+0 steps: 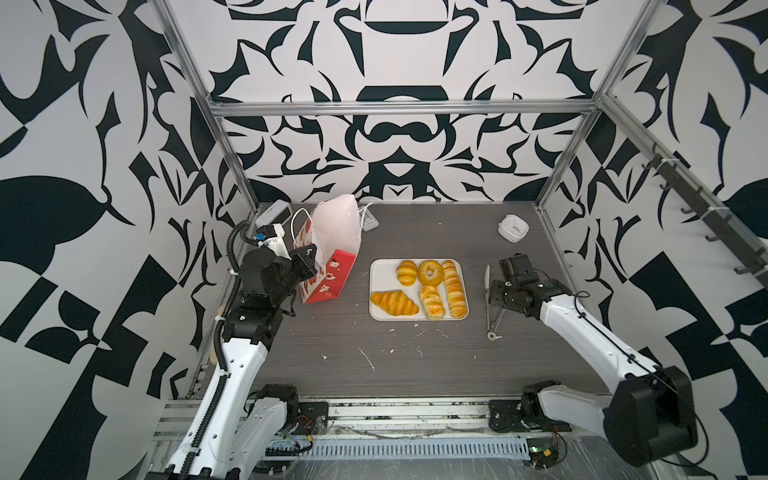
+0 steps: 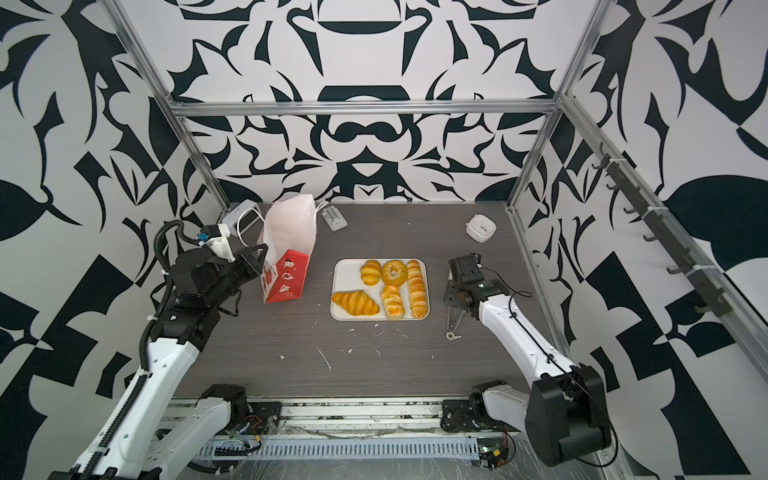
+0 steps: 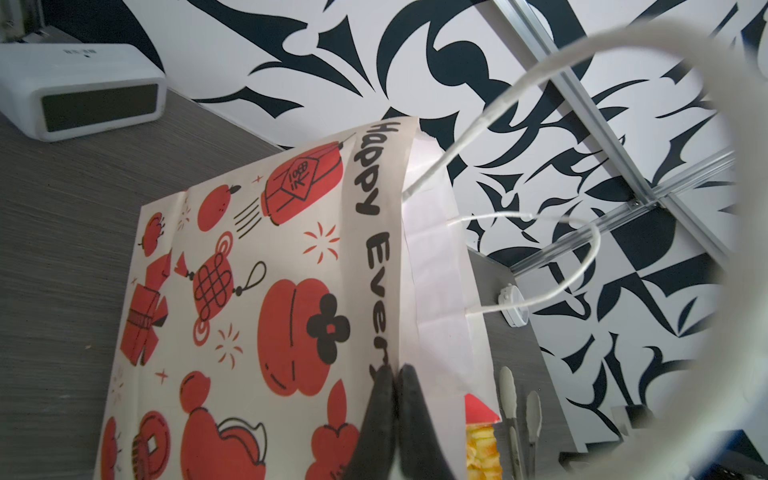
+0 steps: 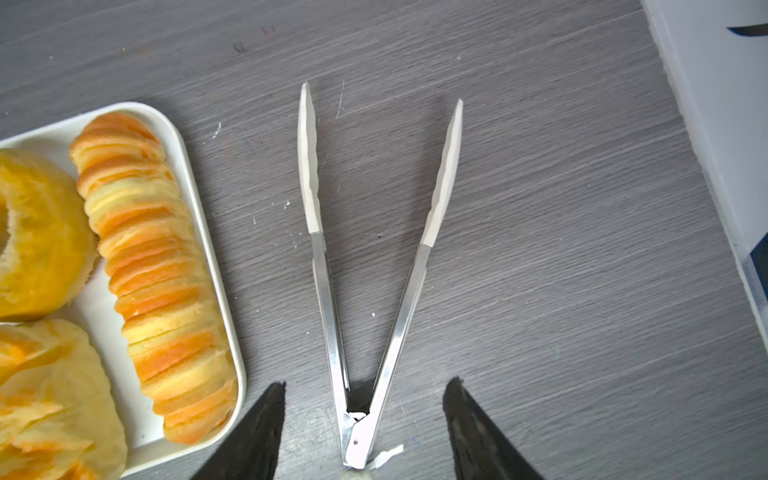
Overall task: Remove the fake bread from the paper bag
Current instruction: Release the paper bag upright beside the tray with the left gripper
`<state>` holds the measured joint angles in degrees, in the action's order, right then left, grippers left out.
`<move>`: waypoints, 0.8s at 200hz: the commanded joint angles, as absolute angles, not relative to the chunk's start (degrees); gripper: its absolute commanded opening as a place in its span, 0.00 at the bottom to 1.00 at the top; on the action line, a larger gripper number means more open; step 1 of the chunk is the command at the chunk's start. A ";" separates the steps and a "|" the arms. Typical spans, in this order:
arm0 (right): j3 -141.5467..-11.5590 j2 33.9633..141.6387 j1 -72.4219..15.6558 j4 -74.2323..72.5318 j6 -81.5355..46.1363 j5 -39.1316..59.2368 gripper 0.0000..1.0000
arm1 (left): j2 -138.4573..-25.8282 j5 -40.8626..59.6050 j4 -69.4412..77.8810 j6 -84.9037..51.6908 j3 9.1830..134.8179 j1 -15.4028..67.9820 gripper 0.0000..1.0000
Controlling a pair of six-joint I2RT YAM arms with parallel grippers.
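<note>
Golden bread (image 1: 430,272) on tray (image 1: 384,279), right of bag (image 1: 336,232); left hand (image 3: 395,374) pinching bag rim; right hand (image 4: 365,386) spread astride tongs (image 4: 328,291).

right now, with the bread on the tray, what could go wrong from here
1. The left gripper is shut on the rim of the paper bag; a pull or sudden release could tip the tall bag.
2. The tongs lie between the open fingers of the right gripper, beside the tray; a move may knock them into the twisted stick.
</note>
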<state>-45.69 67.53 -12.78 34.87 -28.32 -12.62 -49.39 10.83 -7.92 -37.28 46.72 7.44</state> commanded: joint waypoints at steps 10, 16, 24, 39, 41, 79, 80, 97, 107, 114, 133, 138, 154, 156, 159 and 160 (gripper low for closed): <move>-43.71 67.41 -12.83 34.00 -28.48 -11.62 0.64 | -50.86 15.96 -6.02 -41.75 50.54 7.38 0.00; -43.47 67.35 -12.83 33.76 -28.56 -11.60 0.64 | -51.10 16.51 -6.06 -42.30 51.00 7.38 0.00; -43.18 67.18 -12.90 33.23 -28.54 -9.39 0.64 | -51.32 17.35 -6.06 -43.06 51.65 7.38 0.00; -42.98 66.89 -12.83 32.57 -28.52 -8.74 0.64 | -51.50 18.99 -6.06 -44.73 52.79 7.43 0.00; -42.98 66.89 -12.83 32.47 -28.55 -8.60 0.64 | -51.55 19.16 -6.13 -44.95 52.95 7.39 0.00; -43.42 66.93 -12.83 31.20 -27.64 -6.15 0.63 | -51.50 19.45 -8.88 -45.04 55.11 7.46 0.00; -43.42 66.95 -12.83 31.20 -27.58 -6.11 0.63 | -51.50 19.52 -8.88 -45.07 55.11 7.42 0.00; -43.33 67.23 -12.83 30.67 -27.03 -5.39 0.63 | -52.31 20.84 -8.58 -45.26 55.04 7.47 0.00; -43.03 67.41 -12.82 30.43 -26.81 -5.14 0.63 | -52.95 21.82 -8.34 -45.26 55.02 7.40 0.00; -42.83 67.63 -12.86 30.16 -26.67 -4.86 0.63 | -53.45 22.50 -8.10 -45.27 54.92 7.46 0.00; -42.13 68.18 -12.83 29.65 -26.56 -4.10 0.63 | -54.61 23.94 -7.38 -45.38 54.76 7.47 0.00; -41.87 68.18 -12.83 29.42 -26.54 -3.85 0.63 | -54.82 24.05 -7.43 -45.31 54.82 7.45 0.00; -41.14 68.37 -12.83 28.56 -26.76 -3.22 0.63 | -55.35 23.75 -7.95 -44.89 54.68 7.46 0.00; -41.09 68.38 -12.83 28.50 -26.73 -3.13 0.63 | -55.43 23.74 -7.99 -44.84 54.67 7.47 0.00; -41.05 68.44 -12.83 28.39 -26.74 -3.08 0.63 | -55.50 23.67 -8.06 -44.72 54.65 7.45 0.00; -41.00 68.46 -12.83 28.35 -26.79 -3.03 0.63 | -55.52 23.60 -8.12 -44.68 54.65 7.42 0.00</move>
